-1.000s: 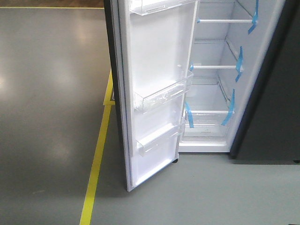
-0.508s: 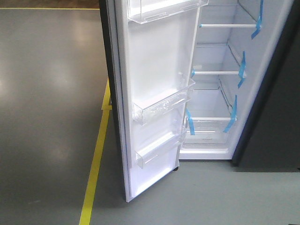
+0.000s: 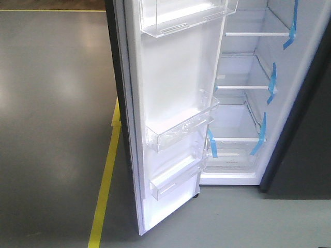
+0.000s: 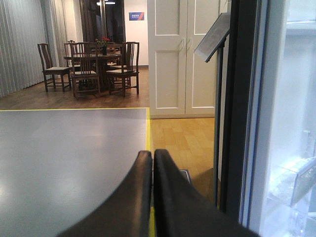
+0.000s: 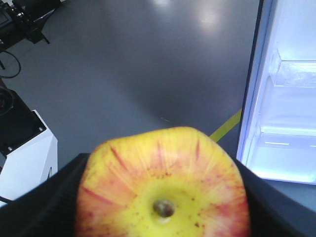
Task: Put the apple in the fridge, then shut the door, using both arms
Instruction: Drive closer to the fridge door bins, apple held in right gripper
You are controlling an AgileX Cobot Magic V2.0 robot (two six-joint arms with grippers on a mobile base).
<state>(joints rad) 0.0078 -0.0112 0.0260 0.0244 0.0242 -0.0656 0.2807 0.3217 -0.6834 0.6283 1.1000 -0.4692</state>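
The red and yellow apple (image 5: pixel 163 187) fills the bottom of the right wrist view, stem end toward the camera, with my right gripper (image 5: pixel 163 197) shut on it from both sides. The fridge (image 3: pixel 243 103) stands open in the front view, its white shelves marked with blue tape (image 3: pixel 271 82). Its door (image 3: pixel 170 103) is swung wide, white lining and clear bins (image 3: pixel 181 126) facing me. The door also shows at the right of the left wrist view (image 4: pixel 276 123) and of the right wrist view (image 5: pixel 286 98). My left gripper (image 4: pixel 152 154) is shut with nothing in it, left of the door's edge. No arm appears in the front view.
A yellow floor line (image 3: pixel 106 181) runs along the grey floor left of the door. A dark panel (image 3: pixel 305 129) flanks the fridge on the right. A table with chairs (image 4: pixel 89 64) and white cupboard doors (image 4: pixel 180 54) stand far back. A white and black box (image 5: pixel 22 148) is at the lower left.
The front view has drawn closer to the fridge and shifted: door and shelves sit lower and larger in the frame than a second ago.
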